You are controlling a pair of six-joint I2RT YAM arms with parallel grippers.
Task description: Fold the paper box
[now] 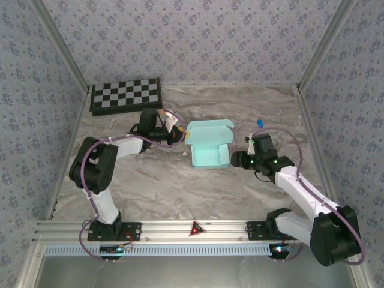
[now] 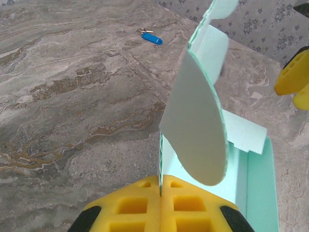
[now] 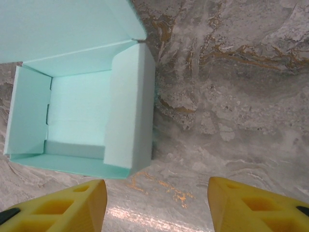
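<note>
A: What's lying on the tabletop (image 1: pixel 150 180)?
B: Marbled gray-brown top. B&W checkerboard (image 1: pixel 126 95) lies flat in the far left corner. Small blue item (image 1: pixel 260 123) w/ a metal bit sits far right, well apart from the board.
A: Near side?
B: Small red triangle marker (image 1: pixel 196 228) on the metal rail (image 1: pixel 156 228), approx. mid. Walls (image 1: pixel 180 36): floral wallpaper.

Paper box (image 1: pixel 209 150): pale cyan thin card, part-folded into an open-topped rectangular tray; side walls upright; lid panel open, leaning back on the far side; rounded flap (image 2: pixel 195 125) standing raised at its left end; resting near the middle of the table (image 1: pixel 150 180).
</note>
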